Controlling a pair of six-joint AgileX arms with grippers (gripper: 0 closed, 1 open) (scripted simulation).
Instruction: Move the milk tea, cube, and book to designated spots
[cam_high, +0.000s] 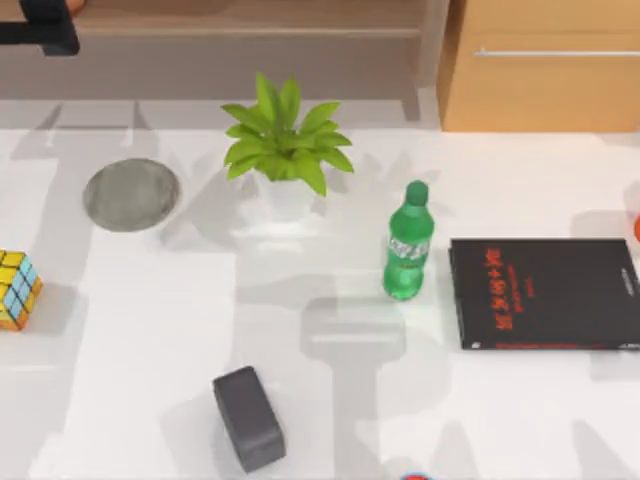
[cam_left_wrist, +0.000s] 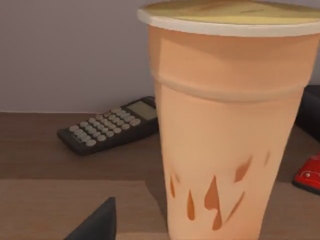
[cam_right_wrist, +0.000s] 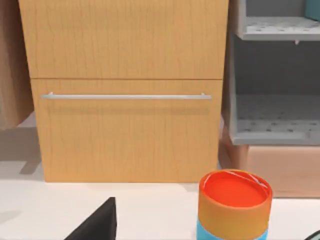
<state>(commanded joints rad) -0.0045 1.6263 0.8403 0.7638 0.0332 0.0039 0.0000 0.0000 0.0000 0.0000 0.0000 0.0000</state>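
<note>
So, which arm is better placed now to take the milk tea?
Probably the left. Its wrist view shows the milk tea standing directly ahead on a wooden surface near a calculator. The right wrist view faces a wooden drawer instead.

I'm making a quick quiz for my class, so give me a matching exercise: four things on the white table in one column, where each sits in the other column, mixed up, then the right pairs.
Things
1. cube
2. coaster
3. green bottle
4. dark grey block

Places on the table, as the top view shows them
A. near the front edge, left of the middle
B. at the far left edge
C. standing just left of the black book
D. back left, left of the potted plant

Pairs: 1-B, 2-D, 3-C, 4-A
</note>
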